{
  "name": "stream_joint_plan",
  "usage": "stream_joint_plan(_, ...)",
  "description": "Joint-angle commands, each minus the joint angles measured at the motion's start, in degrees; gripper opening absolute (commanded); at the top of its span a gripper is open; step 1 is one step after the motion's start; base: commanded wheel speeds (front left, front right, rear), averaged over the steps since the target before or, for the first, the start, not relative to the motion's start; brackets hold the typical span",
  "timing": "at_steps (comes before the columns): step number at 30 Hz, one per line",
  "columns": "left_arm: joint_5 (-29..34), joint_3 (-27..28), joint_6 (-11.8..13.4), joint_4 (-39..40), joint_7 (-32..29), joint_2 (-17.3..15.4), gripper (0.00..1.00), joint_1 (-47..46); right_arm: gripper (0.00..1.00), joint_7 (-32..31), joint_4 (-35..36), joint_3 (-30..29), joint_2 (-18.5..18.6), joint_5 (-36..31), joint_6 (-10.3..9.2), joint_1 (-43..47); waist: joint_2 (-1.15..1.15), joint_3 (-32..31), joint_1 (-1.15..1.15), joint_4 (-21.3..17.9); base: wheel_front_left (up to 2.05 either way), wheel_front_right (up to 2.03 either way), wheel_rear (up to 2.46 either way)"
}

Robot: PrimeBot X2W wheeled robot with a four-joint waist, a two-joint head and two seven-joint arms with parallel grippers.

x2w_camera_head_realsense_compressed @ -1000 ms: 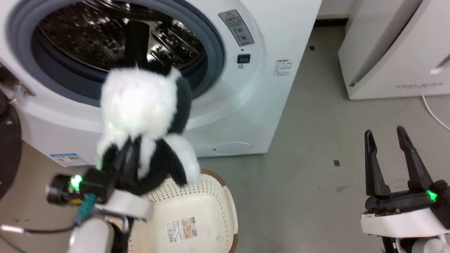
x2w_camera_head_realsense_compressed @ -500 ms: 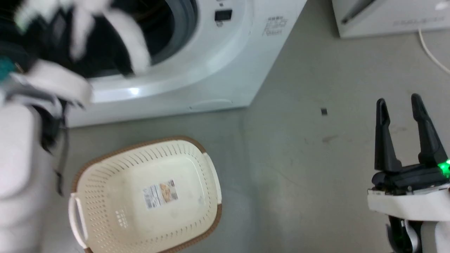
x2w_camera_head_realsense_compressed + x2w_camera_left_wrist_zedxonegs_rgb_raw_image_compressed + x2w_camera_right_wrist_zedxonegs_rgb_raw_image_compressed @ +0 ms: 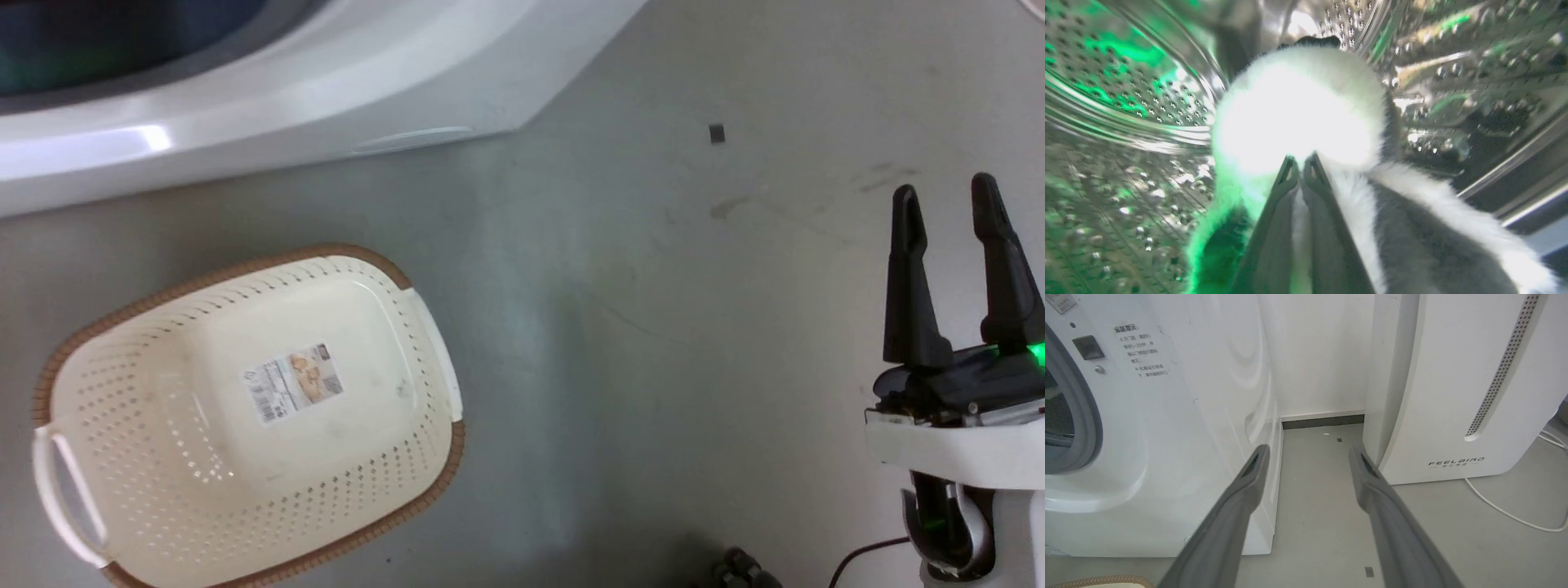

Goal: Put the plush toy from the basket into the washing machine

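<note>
Left gripper (image 3: 1301,161) is inside the washing machine (image 3: 286,90), its two fingers pinched almost tip to tip on a fold of fur at the base of the plush toy (image 3: 1298,114). A thin strip of white pile shows between them, so the grip reads as clenched on the toy. The toy hangs out ahead of the fingers, well within the drum (image 3: 1126,81). The round white body is blown out by glare, a dark ear or limb peeks over the top, and black-and-white limbs trail back along the fingers. A pinch on loose fur suits something this soft: it gives under pressure and will likely drop limp once let go. The drum is shiny steel, dotted with small holes and ribbed, with green light glancing off it. The basket (image 3: 122,425) sits on the floor (image 3: 653,327) just in front of the machine with nothing in it but its paper label (image 3: 294,382). It is cream plastic with perforated walls, a brown woven-look rim and a white handle (image 3: 69,498). Right gripper (image 3: 943,188) is parked off to the side over bare grey floor, fingers spread and holding nothing, probably kept clear because one arm is enough. It points at the gap between the machine and a smooth white appliance (image 3: 1453,396) with a cable (image 3: 1506,510) beside it. Judged stage: toy in the drum, release not yet done.
</note>
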State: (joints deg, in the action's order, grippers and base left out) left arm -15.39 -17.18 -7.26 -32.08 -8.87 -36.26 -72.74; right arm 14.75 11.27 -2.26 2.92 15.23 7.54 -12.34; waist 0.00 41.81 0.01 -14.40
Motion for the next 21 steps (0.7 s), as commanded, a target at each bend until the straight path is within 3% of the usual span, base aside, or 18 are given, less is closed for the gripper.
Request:
stream_joint_plan(1,-0.4,-0.2,-0.2,-0.1,0.0,-0.3,0.00,-1.2,1.00,0.2,0.0,0.0,0.0,0.2,-0.05,-0.8,0.00,1.6,-0.01,-1.1,0.00,0.00,0.00)
stream_joint_plan(11,-8.9,-9.2,-0.2,-10.5,-9.6,-1.9,0.00,-7.6,1.00,0.2,0.1,0.3,0.0,1.2,-0.05,-2.0,0.00,4.6,-0.01,-1.7,0.00,0.00,0.00)
stream_joint_plan(19,-12.1,-13.5,-0.2,-13.2,-4.5,-2.2,0.00,-7.6,1.00,0.2,-0.4,-0.2,0.0,0.6,-0.05,-2.5,0.00,3.5,-0.01,-0.4,0.00,0.00,0.00)
stream_joint_plan(20,-12.1,-13.4,-0.2,-13.9,-2.9,-2.1,0.14,-7.5,1.00,0.2,-0.5,-0.3,0.0,0.4,-0.05,-2.6,0.00,2.9,-0.01,-0.1,0.00,0.00,0.00)
stream_joint_plan(21,-12.0,-13.5,-0.2,-14.5,-1.2,-1.8,1.00,-7.2,1.00,0.2,-0.6,-0.3,0.0,0.1,-0.05,-2.7,0.00,2.3,-0.01,0.1,0.00,0.00,0.00)
